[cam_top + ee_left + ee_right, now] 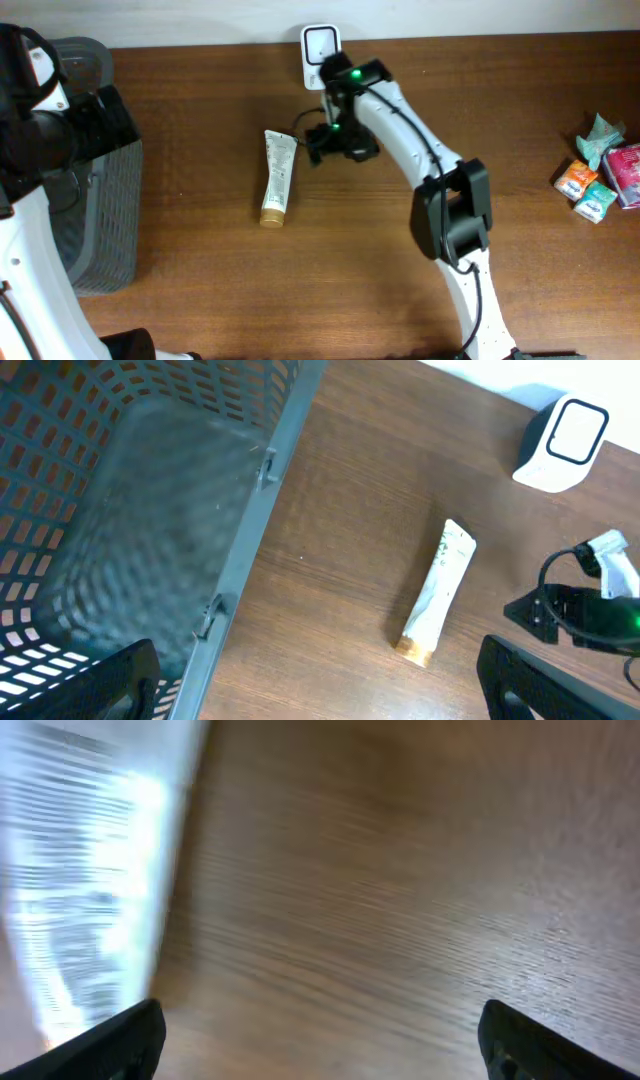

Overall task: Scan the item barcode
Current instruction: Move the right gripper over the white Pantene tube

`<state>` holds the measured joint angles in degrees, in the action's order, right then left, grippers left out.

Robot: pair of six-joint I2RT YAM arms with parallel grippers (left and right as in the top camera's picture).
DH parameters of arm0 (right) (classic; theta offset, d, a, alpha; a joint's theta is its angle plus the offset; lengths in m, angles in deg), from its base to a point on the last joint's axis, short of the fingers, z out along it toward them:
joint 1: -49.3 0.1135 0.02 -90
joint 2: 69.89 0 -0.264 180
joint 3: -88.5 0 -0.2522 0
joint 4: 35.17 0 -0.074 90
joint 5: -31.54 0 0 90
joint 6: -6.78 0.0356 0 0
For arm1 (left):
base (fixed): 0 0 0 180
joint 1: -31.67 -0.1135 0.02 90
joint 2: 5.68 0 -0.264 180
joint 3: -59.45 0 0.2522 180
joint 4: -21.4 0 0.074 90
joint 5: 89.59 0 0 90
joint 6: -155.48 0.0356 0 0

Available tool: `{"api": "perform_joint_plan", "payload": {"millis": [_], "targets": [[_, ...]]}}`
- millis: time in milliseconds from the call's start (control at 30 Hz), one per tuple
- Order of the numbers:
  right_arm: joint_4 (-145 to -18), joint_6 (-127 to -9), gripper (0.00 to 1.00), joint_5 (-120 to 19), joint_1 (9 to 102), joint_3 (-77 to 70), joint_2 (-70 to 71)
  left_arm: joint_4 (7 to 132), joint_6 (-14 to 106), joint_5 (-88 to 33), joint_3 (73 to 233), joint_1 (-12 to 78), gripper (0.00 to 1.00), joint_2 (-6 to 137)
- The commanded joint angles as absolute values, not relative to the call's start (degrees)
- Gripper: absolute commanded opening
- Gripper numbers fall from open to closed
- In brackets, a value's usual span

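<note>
While our right gripper point(320, 1036) hangs beside the tube point(279, 177), jaws spread, our left gripper point(320, 682) by the basket point(252, 545) gapes too, both empty.

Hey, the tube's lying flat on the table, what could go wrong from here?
The right pincer stands open with the tube off to one side, not between its jaws, so closing now may only nudge it. The scanner stands apart, so a weak grip might drop the tube on the way.

My right arm point(405, 125) reaches from the overhead frame's lower right up toward its top centre, with my right gripper point(320, 1055) spread wide. My left arm point(30, 250) rises along the left edge, my left gripper point(320, 695) likewise wide apart.
</note>
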<state>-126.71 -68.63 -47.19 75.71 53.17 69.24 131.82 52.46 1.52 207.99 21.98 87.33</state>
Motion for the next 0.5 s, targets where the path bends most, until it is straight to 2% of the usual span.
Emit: {"api": "perform_joint_plan", "payload": {"millis": [0,133,233,367,400,467], "targets": [[-128.8,-63.4,0.89,-58.4,81.4,61.1,67.4,131.9,53.2,1.7,208.1,21.8,0.99,87.1],[-122.1,-53.1,0.89,-67.9,90.2,58.9,67.5,131.9,53.2,1.7,208.1,21.8,0.99,87.1],[-114.8,-52.2,0.89,-79.8,96.4,53.8,67.5,131.9,53.2,1.7,208.1,21.8,0.99,87.1],[-104.1,-52.3,0.84,-81.4,98.4,43.2,68.3,131.9,53.2,1.7,208.1,21.8,0.99,87.1],[-103.7,-52.3,0.81,-81.8,98.4,42.1,68.6,131.9,53.2,1.7,208.1,21.8,0.99,87.1],[-103.5,-52.3,0.68,-82.3,98.4,40.3,69.5,131.9,53.2,1.7,208.1,21.8,0.99,87.1]]}}
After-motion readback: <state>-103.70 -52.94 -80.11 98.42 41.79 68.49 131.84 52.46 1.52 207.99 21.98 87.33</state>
